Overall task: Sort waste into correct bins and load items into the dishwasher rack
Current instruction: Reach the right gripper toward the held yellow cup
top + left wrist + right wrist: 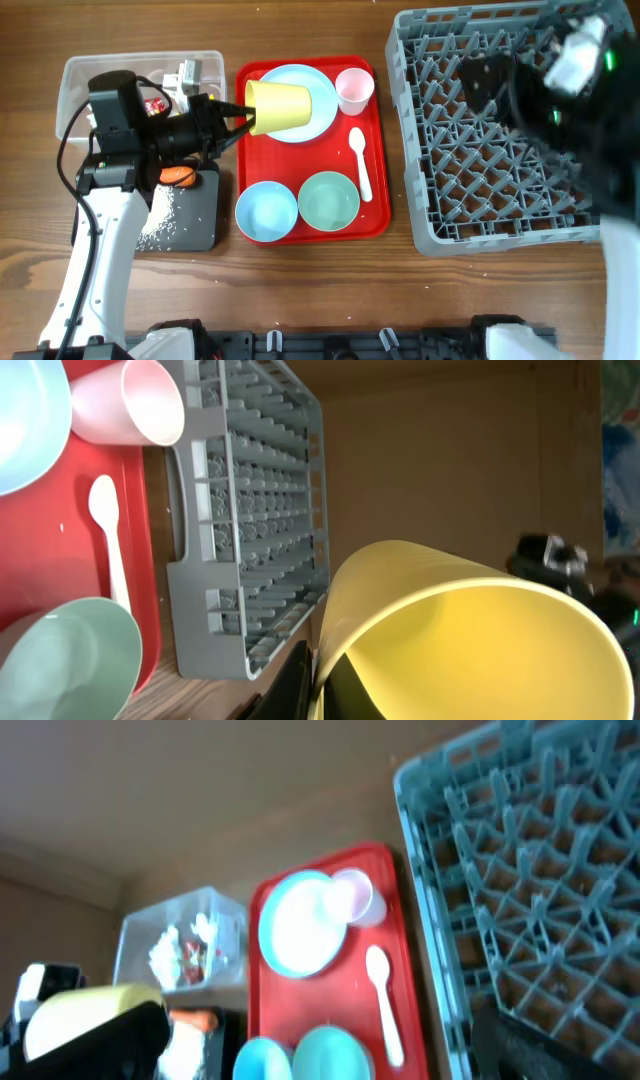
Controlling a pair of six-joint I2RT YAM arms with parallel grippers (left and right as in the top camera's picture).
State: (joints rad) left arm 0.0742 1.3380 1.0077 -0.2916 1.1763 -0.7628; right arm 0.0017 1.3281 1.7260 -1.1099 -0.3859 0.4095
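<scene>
My left gripper (pixel 243 108) is shut on the rim of the yellow cup (pixel 285 106), one finger inside and one outside (pixel 318 668). The cup (pixel 470 630) hangs tipped on its side over the pale blue plate (pixel 322 92) on the red tray (pixel 376 215). Also on this tray are a pink cup (pixel 354 90), a white spoon (pixel 361 160), a blue bowl (pixel 266 211) and a greenish bowl (pixel 328 200). My right gripper (pixel 485 78) hovers open and holding nothing over the grey dishwasher rack (pixel 500 205); its finger (pixel 525 1042) shows at the frame's bottom.
A clear tub (pixel 78 82) with tissues and wrappers stands at the far left. In front of it, a black tray (pixel 198 228) holds white grains (pixel 165 222) and an orange carrot (pixel 180 176). My left arm reaches across both bins.
</scene>
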